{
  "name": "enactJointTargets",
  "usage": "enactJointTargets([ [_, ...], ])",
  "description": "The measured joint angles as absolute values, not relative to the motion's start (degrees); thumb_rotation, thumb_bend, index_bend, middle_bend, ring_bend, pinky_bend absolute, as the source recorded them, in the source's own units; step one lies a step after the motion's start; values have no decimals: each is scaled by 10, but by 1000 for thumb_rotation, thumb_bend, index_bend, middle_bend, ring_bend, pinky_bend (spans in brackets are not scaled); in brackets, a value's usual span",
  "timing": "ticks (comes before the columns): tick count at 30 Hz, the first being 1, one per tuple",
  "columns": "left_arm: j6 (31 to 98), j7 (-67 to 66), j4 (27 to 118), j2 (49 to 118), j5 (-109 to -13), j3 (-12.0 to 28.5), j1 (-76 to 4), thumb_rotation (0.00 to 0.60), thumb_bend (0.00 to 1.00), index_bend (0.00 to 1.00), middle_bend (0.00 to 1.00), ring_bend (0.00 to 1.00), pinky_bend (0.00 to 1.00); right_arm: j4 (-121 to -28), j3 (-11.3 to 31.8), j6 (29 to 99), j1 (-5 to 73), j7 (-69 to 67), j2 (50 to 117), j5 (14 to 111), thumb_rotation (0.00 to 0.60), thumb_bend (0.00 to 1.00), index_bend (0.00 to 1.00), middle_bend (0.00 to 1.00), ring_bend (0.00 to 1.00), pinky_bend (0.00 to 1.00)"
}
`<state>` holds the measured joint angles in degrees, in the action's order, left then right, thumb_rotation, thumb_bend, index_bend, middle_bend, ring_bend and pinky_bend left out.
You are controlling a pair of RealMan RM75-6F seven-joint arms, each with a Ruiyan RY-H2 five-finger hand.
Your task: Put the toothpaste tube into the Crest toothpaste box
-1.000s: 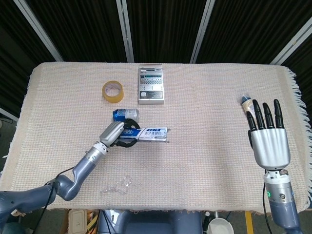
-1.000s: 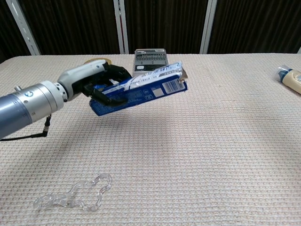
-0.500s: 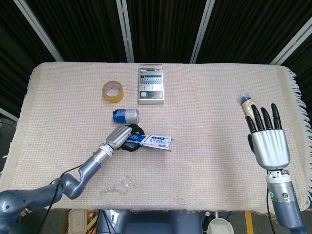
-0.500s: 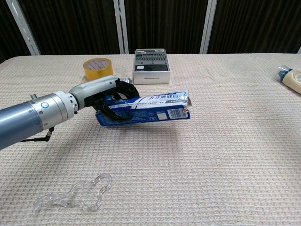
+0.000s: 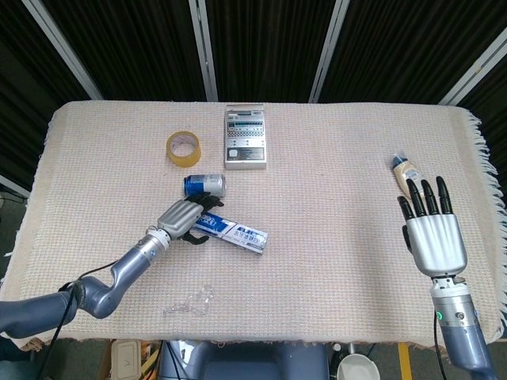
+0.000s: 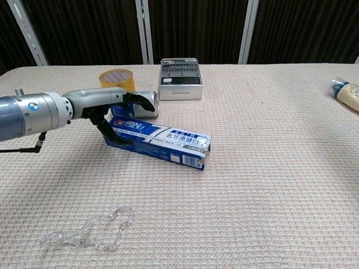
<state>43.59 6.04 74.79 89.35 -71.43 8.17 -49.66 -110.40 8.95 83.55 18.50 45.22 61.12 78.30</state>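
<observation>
The blue and white Crest toothpaste box [image 5: 234, 231] lies flat on the cloth left of centre, its open flap end [image 6: 204, 152] pointing right and toward the front. My left hand [image 5: 184, 216] is open around the box's left end, fingers arched over the top [image 6: 120, 100] and thumb down the side. The toothpaste tube [image 5: 404, 168] lies at the far right of the table, also visible in the chest view [image 6: 348, 94]. My right hand [image 5: 432, 237] hovers open with straight fingers just on the near side of the tube, not touching it. The chest view does not show it.
A blue can [image 5: 204, 185] lies right behind the left hand. A yellow tape roll [image 5: 183, 148] and a grey device [image 5: 245, 135] sit at the back. A clear plastic chain [image 6: 87, 235] lies near the front left edge. The woven cloth [image 5: 333, 237] covers the table.
The left hand has lowered the box from the air onto the cloth and swung its free end toward the front. The right hand has drawn back slightly from the tube.
</observation>
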Motion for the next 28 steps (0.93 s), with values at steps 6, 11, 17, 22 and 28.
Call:
enactJointTargets([
  [6, 481, 60, 833, 820, -702, 104, -471, 600, 299, 164, 119, 0, 88, -1109, 83, 842, 167, 447, 614, 754, 600, 394, 273, 129, 101, 0],
  [11, 565, 25, 871, 734, -696, 107, -423, 600, 305, 179, 141, 8, 97, -1083, 70, 835, 150, 349, 627, 749, 600, 395, 273, 129, 106, 0],
  [17, 661, -59, 845, 671, -700, 90, -349, 600, 306, 198, 162, 9, 98, -945, 58, 833, 127, 248, 656, 749, 600, 395, 273, 129, 107, 0],
  [22, 695, -51, 778, 662, -719, 77, -319, 600, 307, 211, 176, 27, 98, -845, 57, 828, 113, 162, 677, 746, 600, 395, 273, 129, 116, 0],
  [28, 711, 3, 720, 682, -750, 66, -298, 600, 307, 218, 179, 41, 101, -769, 57, 817, 104, 81, 700, 758, 600, 395, 287, 129, 117, 0],
])
